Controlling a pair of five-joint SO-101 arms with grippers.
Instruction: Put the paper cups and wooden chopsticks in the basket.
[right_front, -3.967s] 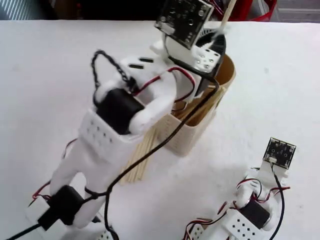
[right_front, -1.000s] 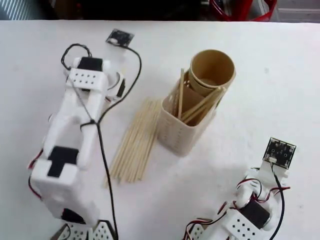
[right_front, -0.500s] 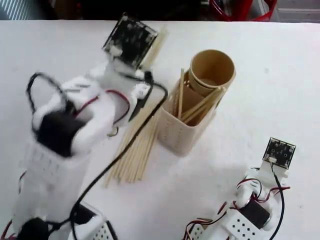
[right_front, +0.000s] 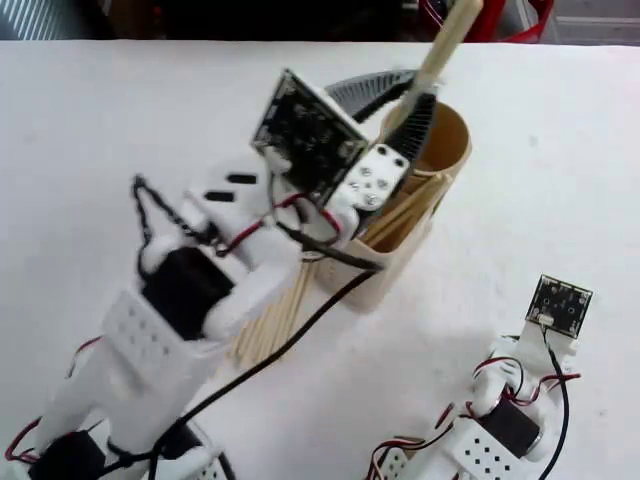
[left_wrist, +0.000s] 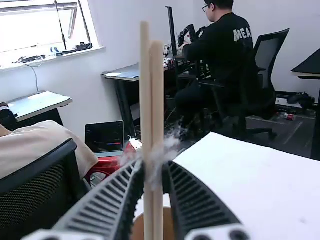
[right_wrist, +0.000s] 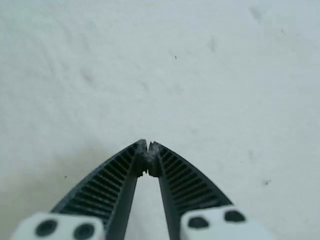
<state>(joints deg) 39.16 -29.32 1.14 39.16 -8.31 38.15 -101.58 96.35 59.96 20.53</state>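
My left gripper (right_front: 400, 100) hangs over the cream basket (right_front: 352, 268), shut on two wooden chopsticks (right_front: 441, 50) that stick up past its fingers. The same chopsticks (left_wrist: 151, 125) stand upright between the ribbed fingers in the left wrist view. Stacked paper cups (right_front: 453, 140) stand inside the basket with several chopsticks (right_front: 405, 215) leaning beside them. More loose chopsticks (right_front: 272, 330) lie on the table left of the basket, partly hidden by the arm. My right gripper (right_wrist: 148, 150) is shut on nothing, just above bare white table; that arm (right_front: 510, 420) rests at the front right.
The white table (right_front: 560, 180) has free room to the right of and behind the basket. A red object (right_front: 480, 15) sits beyond the far edge. In the left wrist view a person sits at a desk in the room behind.
The left arm went down to the loose pile, picked up chopsticks and swung up and right over the basket. The right arm has not moved.
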